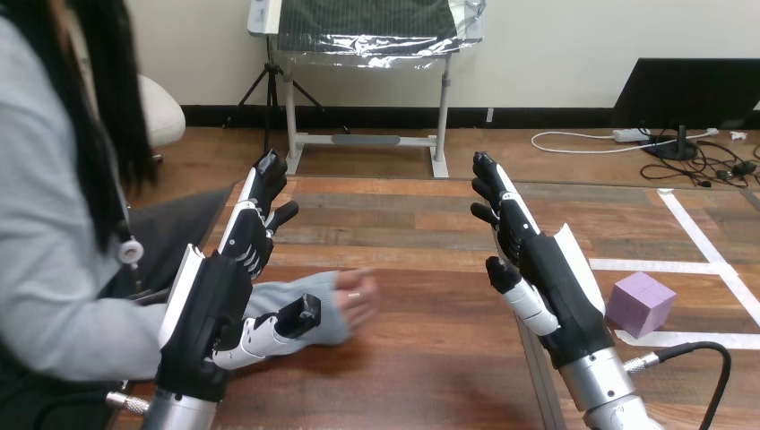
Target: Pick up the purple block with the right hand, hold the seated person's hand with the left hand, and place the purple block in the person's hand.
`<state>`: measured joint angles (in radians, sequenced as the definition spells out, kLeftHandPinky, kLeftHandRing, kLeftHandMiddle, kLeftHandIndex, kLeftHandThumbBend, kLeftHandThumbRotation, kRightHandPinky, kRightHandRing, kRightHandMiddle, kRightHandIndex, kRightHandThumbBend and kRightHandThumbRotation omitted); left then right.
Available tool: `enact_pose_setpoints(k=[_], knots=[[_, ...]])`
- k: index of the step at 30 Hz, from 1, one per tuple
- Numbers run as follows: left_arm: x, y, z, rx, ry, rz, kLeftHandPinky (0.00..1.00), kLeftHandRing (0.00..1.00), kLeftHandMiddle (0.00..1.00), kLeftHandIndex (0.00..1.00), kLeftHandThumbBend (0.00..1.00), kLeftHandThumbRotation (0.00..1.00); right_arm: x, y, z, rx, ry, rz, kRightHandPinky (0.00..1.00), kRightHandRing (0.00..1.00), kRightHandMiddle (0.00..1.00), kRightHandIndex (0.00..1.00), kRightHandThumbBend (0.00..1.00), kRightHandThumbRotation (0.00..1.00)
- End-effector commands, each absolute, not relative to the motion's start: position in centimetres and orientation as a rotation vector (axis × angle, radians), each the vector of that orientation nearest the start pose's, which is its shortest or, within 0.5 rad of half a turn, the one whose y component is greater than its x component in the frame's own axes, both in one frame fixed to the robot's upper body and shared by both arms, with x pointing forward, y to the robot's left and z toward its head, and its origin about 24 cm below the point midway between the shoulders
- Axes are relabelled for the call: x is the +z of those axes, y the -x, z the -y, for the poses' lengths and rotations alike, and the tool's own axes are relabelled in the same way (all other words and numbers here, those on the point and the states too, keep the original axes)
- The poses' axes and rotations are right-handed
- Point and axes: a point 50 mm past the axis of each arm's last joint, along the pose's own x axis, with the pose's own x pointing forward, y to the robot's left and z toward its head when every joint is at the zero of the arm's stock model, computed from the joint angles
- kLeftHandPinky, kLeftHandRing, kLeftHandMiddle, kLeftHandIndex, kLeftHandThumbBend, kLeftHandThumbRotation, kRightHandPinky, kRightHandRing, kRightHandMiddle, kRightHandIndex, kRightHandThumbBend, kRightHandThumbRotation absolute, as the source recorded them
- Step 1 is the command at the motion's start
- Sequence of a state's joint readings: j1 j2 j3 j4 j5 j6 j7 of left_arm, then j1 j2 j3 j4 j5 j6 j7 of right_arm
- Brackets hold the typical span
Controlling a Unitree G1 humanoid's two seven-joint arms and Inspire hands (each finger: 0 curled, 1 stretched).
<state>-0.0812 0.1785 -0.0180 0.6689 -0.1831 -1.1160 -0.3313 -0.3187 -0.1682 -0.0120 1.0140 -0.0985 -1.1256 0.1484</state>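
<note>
Right hand (557,288) beside purple block (641,305), corner-on

On the left hand (211,305) you cannot tell whether the thumb touches the grey sleeve (291,288) it crosses. The person's hand (358,300) is blurred and half tucked inside that sleeve. The left forearm (179,414) and right forearm (609,394) run off the bottom edge

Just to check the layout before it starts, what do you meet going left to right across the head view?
The robot's left hand, the person's hand, the robot's right hand, the purple block.
</note>
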Motion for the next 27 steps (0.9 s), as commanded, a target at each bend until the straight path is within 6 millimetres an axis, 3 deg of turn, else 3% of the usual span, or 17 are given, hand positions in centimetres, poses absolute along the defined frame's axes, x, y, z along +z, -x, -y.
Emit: enact_pose_setpoints(k=[1, 27], knots=[[3.97, -23.95, -17.72, -0.261, -0.132, 0.612, 0.93, 1.00, 1.00, 1.00, 1.00, 0.69, 3.53, -28.37, 16.73, 0.273, 0.282, 0.515, 0.93, 0.99, 1.00, 1.00, 1.00, 0.98], [3.94, -23.84, -17.91, -0.259, -0.131, 0.609, 0.94, 1.00, 1.00, 1.00, 1.00, 0.67, 3.46, -28.27, 16.61, 0.278, 0.322, 0.517, 0.91, 0.98, 1.00, 1.00, 1.00, 0.99]])
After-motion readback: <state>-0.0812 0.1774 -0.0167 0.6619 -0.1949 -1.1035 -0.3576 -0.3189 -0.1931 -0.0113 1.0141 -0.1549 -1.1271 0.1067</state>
